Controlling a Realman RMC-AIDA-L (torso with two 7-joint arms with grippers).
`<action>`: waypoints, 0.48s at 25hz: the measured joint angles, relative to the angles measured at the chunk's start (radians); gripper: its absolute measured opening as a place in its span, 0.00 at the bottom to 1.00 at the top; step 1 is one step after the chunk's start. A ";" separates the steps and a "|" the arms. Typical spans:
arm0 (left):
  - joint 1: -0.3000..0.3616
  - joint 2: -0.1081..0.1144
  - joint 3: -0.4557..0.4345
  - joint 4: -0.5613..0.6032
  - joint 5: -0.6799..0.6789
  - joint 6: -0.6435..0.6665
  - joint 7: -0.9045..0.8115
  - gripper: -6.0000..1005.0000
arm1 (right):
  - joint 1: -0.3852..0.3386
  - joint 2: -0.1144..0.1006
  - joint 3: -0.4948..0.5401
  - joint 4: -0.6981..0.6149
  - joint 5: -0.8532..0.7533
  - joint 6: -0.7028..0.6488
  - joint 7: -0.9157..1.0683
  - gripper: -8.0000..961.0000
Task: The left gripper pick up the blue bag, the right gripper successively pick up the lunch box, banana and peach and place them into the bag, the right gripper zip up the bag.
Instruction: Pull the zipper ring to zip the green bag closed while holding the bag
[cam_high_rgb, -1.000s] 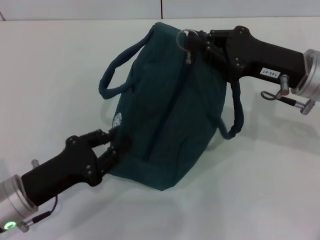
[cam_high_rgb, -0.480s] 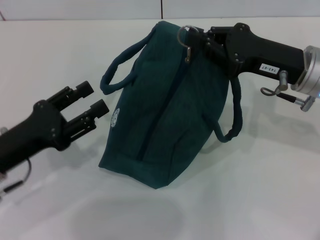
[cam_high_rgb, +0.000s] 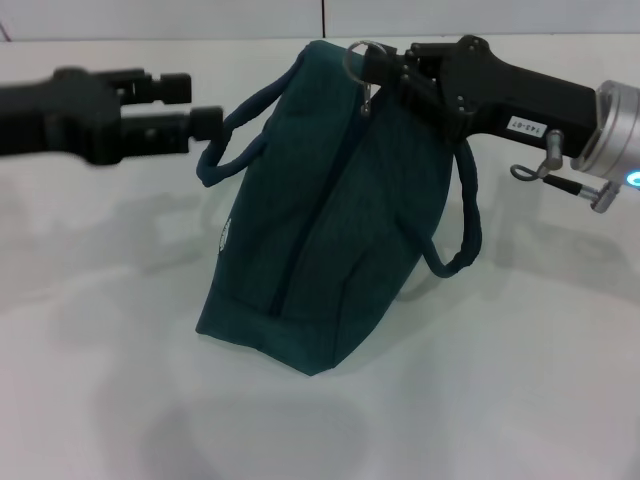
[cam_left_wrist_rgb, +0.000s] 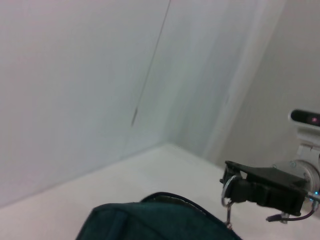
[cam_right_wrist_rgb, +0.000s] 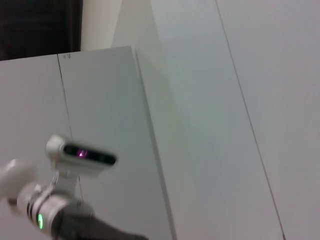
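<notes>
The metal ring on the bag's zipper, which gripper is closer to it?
Right. The right gripper sits at the metal ring; the left gripper hovers beside the bag's handle.

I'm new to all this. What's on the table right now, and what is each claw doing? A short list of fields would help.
Bag: the blue bag stands on the white table, zipper closed along its top
Handles: two loop handles, one on each side
Right claw: the right gripper is at the bag's top end, shut on the metal ring pull
Left claw: the left gripper is open in the air beside the near handle, not holding anything
Food items: none visible outside the bag
</notes>
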 joint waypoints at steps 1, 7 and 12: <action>-0.022 0.002 0.021 0.063 0.034 0.003 -0.087 0.70 | 0.000 0.001 0.000 0.000 0.000 0.002 0.000 0.04; -0.141 0.013 0.129 0.250 0.291 0.015 -0.510 0.70 | 0.001 0.002 -0.001 0.000 0.000 0.003 0.000 0.04; -0.186 0.037 0.185 0.245 0.322 0.050 -0.662 0.68 | 0.004 0.001 -0.001 0.000 0.000 0.003 0.001 0.05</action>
